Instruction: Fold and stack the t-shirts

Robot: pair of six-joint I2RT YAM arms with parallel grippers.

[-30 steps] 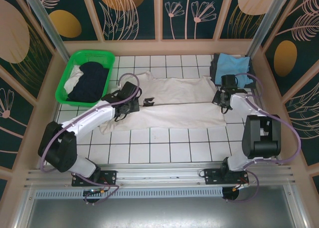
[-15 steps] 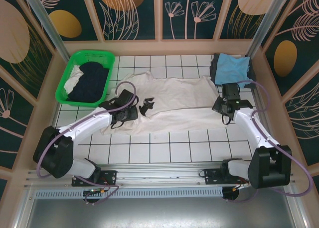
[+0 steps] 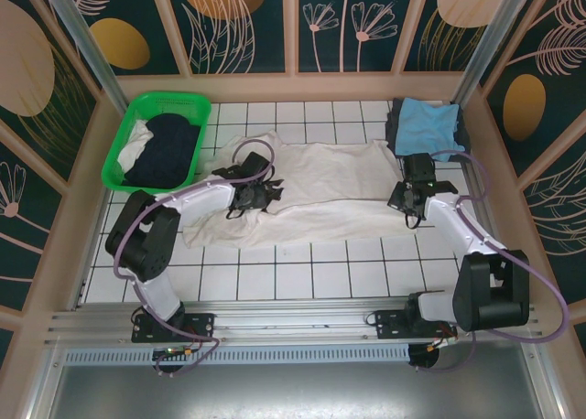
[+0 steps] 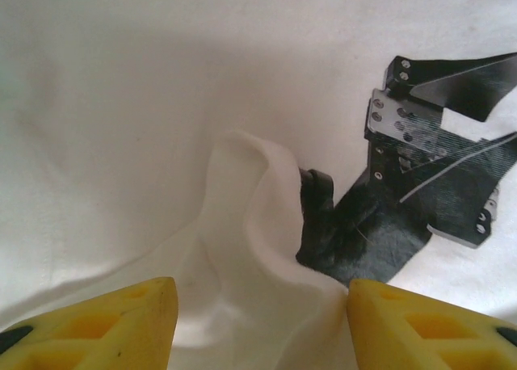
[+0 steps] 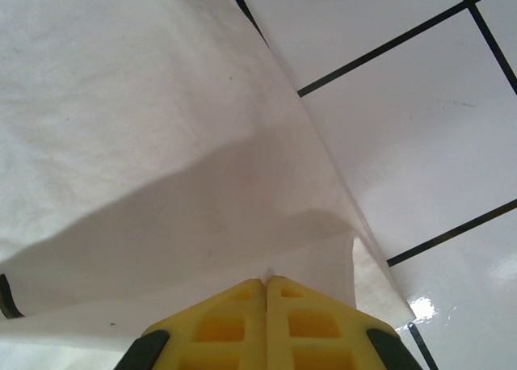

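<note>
The large white t-shirt [image 3: 330, 186] lies folded lengthwise across the middle of the tiled table, its black print [image 3: 271, 192] near the left end. My left gripper [image 3: 256, 198] sits low over that end, open. In the left wrist view its yellow fingertips [image 4: 121, 321] stand apart with a raised ridge of white cloth [image 4: 242, 224] between them and the print [image 4: 420, 176] just beyond. My right gripper [image 3: 406, 202] is at the shirt's right edge, shut on a pinch of white cloth [image 5: 266, 277]. A light blue t-shirt [image 3: 426, 119] lies on a dark one at the back right.
A green slotted basket [image 3: 194, 101] at the back left holds a dark navy t-shirt [image 3: 167, 149] and some white cloth. Wooden walls enclose the table on three sides. Bare white tiles [image 3: 311, 263] stretch between the shirt and the arm bases.
My left gripper has opened and let go of the white cloth and moved lower. The shirt now lies about as wide as before but more bunched. The right gripper stays shut on its edge.
</note>
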